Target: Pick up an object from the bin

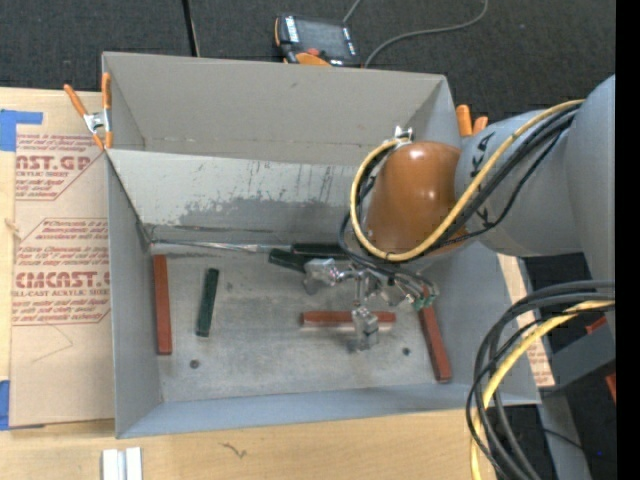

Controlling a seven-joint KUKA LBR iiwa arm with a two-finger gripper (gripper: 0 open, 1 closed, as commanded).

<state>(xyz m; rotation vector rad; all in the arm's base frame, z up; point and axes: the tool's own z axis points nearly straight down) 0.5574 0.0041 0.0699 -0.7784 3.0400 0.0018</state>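
Gripper is down at floor level of the bin, right on the red stick lying flat mid-floor, toward that stick's right half. Cannot tell if the gripper is wide or narrow: wrist hardware clutters it. No lift visible, stick looks flat on the floor.

Risks, as judgement:
- Contact is off-centre on the red stick, so on a lift the long left end may droop, swing or slip out.
- Stick is thin and flat, so a shallow grip may skate over it and a deep one may jam into the floor.
- Dark green sticks lie just above-left of the red stick, near the wrist, and could get nudged.
- Second stick, just right of the red stick, could be bumped on retreat.

Another green stick and third stick sit well left of the red stick, out of the way.

Arm comes in from the right of the red stick. Orange cover hangs above it, wrist pointing steeply down, cables looped round the cover.
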